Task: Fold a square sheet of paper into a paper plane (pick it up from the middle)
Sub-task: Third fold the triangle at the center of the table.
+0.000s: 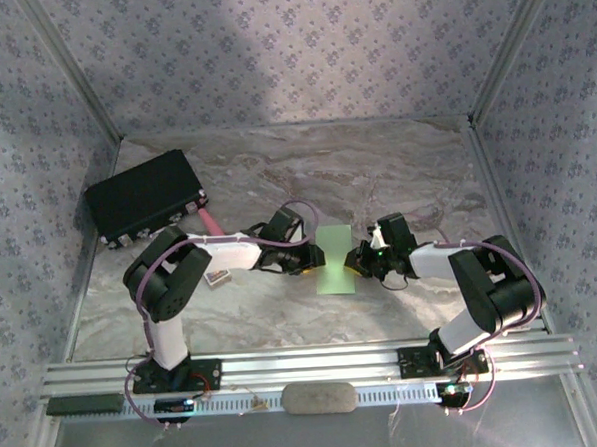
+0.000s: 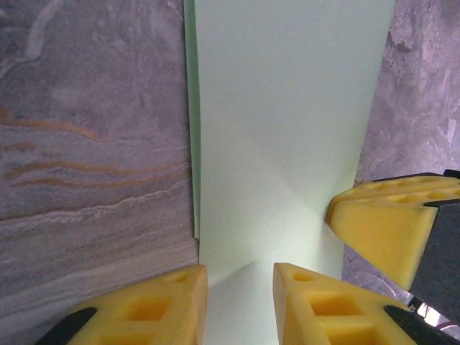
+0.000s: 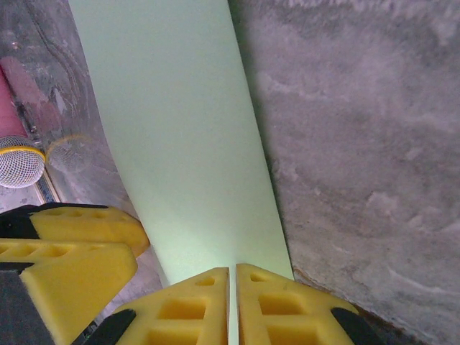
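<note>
1. The square sheet of paper point(image 1: 336, 262) is showing plain pale green.
2. The bench point(image 1: 376, 169) is showing grey marbling with brownish veins.
3. The left gripper point(image 2: 238, 272) and right gripper point(image 3: 233, 272) are showing yellow fingers.
4. The walls point(image 1: 269, 45) are displaying a blue-grey floral print.
5. The box point(image 1: 142, 195) is appearing black; the cylinder point(image 1: 211, 224), pink.

Two arms, one livery: the pair I'm driving from afar.

My left arm point(image 1: 171, 280) and right arm point(image 1: 487, 292) are built alike, with bulky black joint housings, white link sections and a thin purplish cable point(image 1: 296, 205) looping loosely along each. Each stands on a black base plate point(image 1: 186, 374) fixed to a ribbed silver rail point(image 1: 306, 368). A small green light point(image 1: 378, 245) glows at my right wrist. Up close, my jaws are blocky bright-yellow pads point(image 2: 323, 302) with square moulded pockets, backed by black carriers point(image 3: 18, 305).
</note>
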Controlling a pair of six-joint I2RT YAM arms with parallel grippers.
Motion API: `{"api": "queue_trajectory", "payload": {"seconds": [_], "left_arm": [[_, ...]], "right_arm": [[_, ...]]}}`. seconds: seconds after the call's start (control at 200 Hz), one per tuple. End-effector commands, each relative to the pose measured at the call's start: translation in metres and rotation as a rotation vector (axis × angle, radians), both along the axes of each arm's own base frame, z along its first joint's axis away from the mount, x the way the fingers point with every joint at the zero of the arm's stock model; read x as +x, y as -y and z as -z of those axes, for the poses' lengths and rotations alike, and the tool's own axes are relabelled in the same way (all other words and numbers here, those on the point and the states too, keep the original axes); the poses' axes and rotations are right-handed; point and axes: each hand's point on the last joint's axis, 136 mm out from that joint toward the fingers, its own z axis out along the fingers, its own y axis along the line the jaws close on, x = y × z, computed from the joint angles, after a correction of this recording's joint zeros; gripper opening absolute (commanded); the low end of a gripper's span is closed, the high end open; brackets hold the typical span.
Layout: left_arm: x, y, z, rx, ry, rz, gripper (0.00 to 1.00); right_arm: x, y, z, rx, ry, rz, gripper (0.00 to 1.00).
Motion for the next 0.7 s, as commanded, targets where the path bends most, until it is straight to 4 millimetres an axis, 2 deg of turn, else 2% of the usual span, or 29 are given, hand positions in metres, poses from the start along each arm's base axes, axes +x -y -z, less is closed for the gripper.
{"api": "queue_trajectory", "payload": {"seconds": [0.0, 0.18, 0.455, 0.695], "left_arm": [[-0.005, -0.008, 0.004, 0.069, 0.003, 0.003, 0.32], [-0.003, -0.012, -0.006, 0.074, 0.035, 0.002, 0.33], [-0.006, -0.009, 0.000, 0.067, 0.014, 0.009, 0.34], [-0.011, 0.003, 0.007, 0.019, -0.024, 0.038, 0.33]], "right_arm": [[-0.024, 0.009, 0.022, -0.063, -0.108, 0.003, 0.12], [-0.023, 0.009, 0.022, -0.066, -0.105, 0.005, 0.12], [-0.024, 0.009, 0.022, -0.068, -0.108, 0.006, 0.12], [-0.025, 0.009, 0.023, -0.070, -0.109, 0.007, 0.12]]}}
